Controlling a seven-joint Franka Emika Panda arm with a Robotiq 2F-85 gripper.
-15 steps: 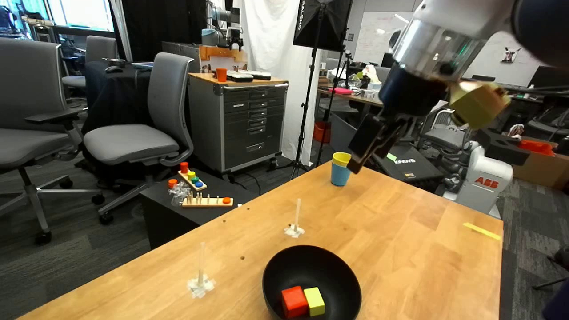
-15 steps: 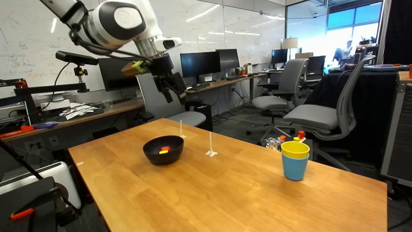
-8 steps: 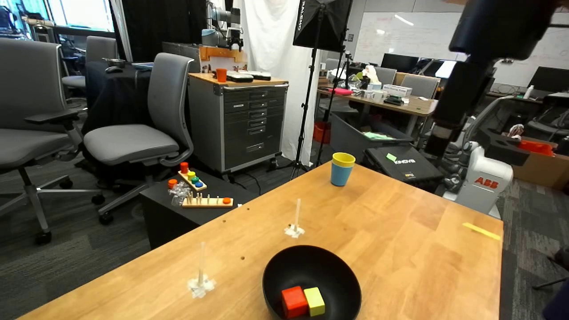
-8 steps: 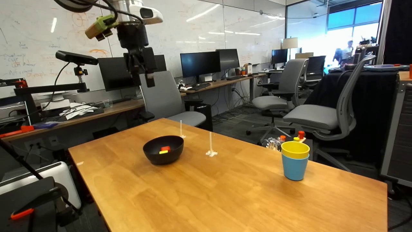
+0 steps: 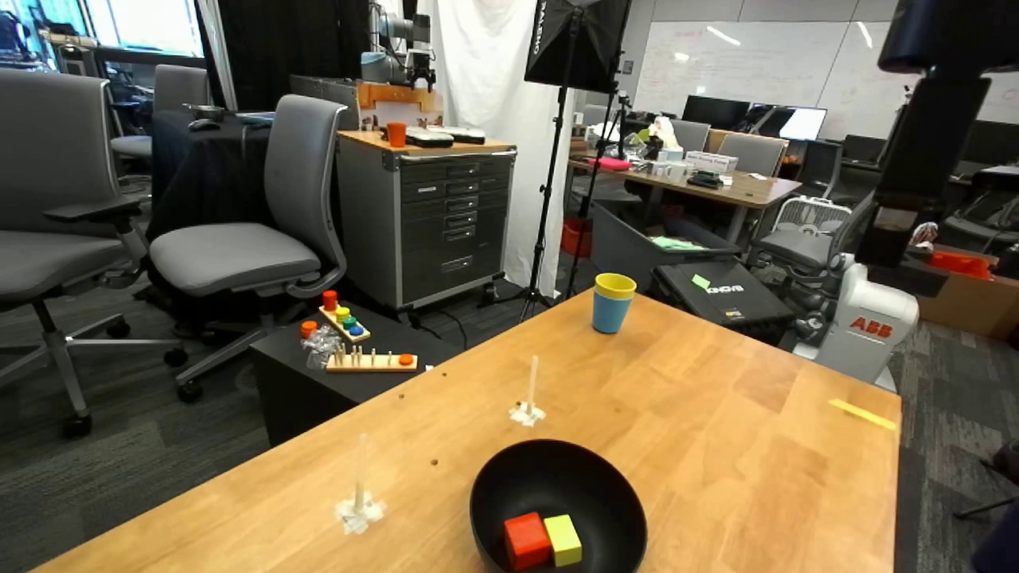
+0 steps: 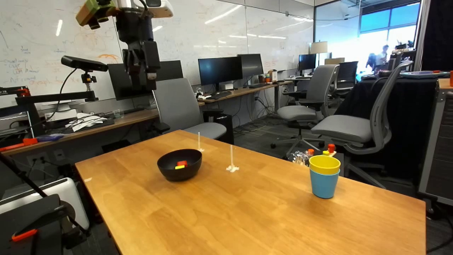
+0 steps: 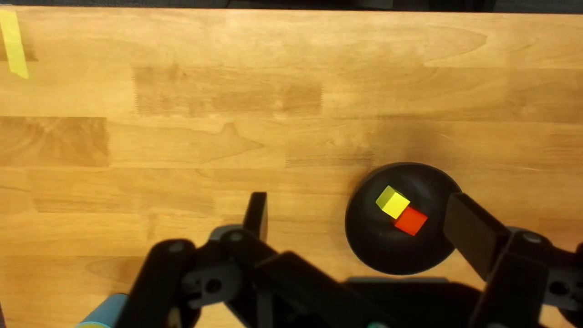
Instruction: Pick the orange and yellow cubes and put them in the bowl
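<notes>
So, at the left in an exterior view, your fingers (image 6: 152,57) are spread apart and hold nothing. To the right, on the surface (image 6: 155,194), the black bowl (image 6: 179,175) has the yellow cube (image 6: 179,167) and orange-red cube (image 6: 182,163) inside. Your job looks done; no picking seems left.

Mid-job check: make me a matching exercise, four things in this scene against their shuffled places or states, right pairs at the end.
1. Black bowl
2. Yellow cup
3. Gripper
4. Orange-red cube

A. inside the bowl, beside the yellow cube
B. nested in the blue cup
C. open, gripping nothing
D. on the wooden table, holding both cubes

Pairs: 1-D; 2-B; 3-C; 4-A
</notes>
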